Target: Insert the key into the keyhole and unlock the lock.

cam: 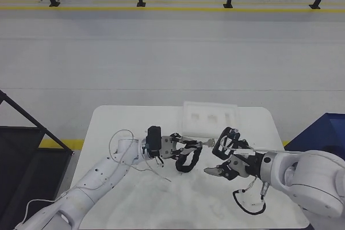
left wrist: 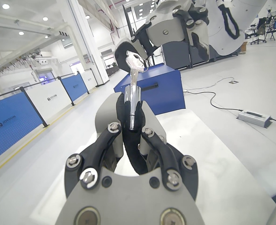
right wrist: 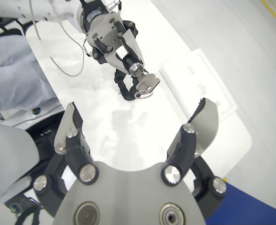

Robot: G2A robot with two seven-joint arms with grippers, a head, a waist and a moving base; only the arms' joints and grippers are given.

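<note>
lock (right wrist: 135, 67): chrome cylinder with black cable loop, clamped in left claw (left wrist: 129, 105) | key (right wrist: 148, 83): silver, pushed into cylinder end

Bright, even light from overhead. Round ceiling lamps (left wrist: 5, 6) glare white in the left wrist view. The white table (right wrist: 152, 47) is nearly washed out in the right wrist view, with faint, soft shadows. Specular streaks run along the chrome lock (left wrist: 132, 94). In both wrist views, straight lines bow toward the edges.
</note>
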